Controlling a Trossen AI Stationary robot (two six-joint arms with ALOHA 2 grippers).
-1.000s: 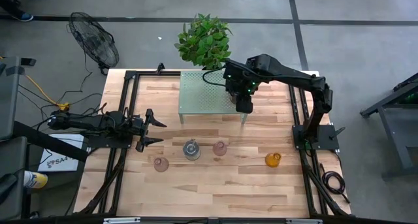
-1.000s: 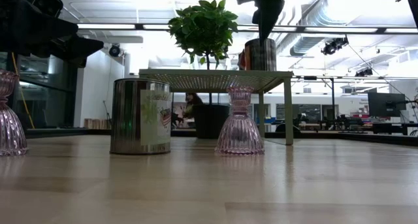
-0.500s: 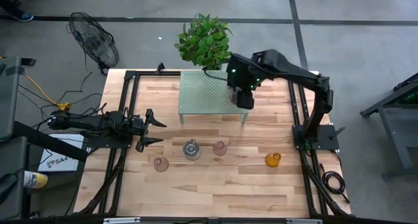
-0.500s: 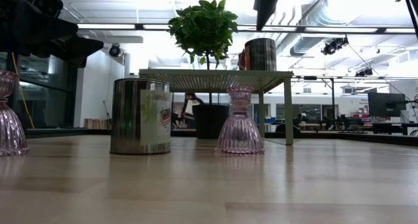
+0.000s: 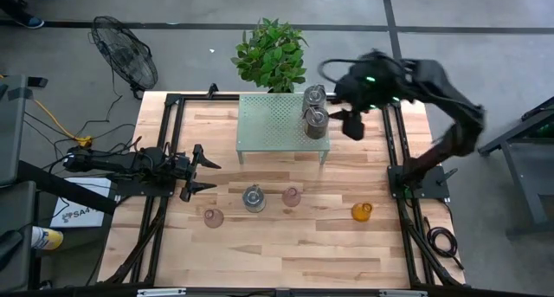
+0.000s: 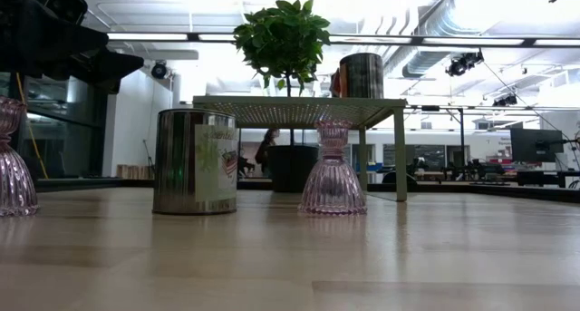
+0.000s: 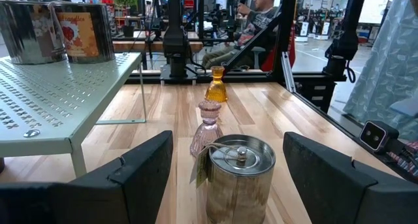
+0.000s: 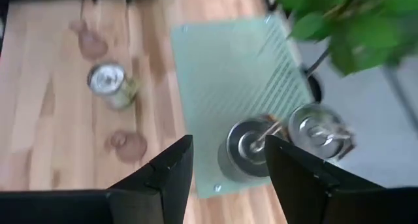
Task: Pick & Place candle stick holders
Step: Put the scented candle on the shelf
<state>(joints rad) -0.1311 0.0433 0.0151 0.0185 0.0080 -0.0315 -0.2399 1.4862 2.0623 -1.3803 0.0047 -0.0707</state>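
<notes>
A wooden table [image 5: 286,245] seen from above, with a robot arm on each side. At the far middle stands a green shelf [image 5: 273,124] with a plant [image 5: 271,54] just behind it.

Two silver holders sit on the shelf's right end, touching or nearly so: one at the far corner [image 5: 315,96], one just nearer [image 5: 317,122]. Seen from table height, only one of them [image 6: 362,75] shows clearly on top of the shelf.

The right gripper [image 5: 353,124] hangs in the air just right of the shelf, apart from both holders. Its fingers [image 8: 157,178] stand partly apart with nothing between them.

Four holders stand in a loose row on the table, nearer than the shelf. From left to right: a pink one [image 5: 213,217], a silver one [image 5: 253,197], a second pink one [image 5: 292,196], and an amber one [image 5: 362,212] well apart at the right. The silver one and the second pink one stand near each other without touching.

The left gripper [image 5: 201,171] rests low at the left side of the table, fingers spread wide and empty, pointing towards the row. From its wrist, the silver holder [image 7: 238,172] lies straight ahead, with the pink and amber ones lined up beyond it.

A floor fan [image 5: 125,61] stands beyond the table's far left corner.
</notes>
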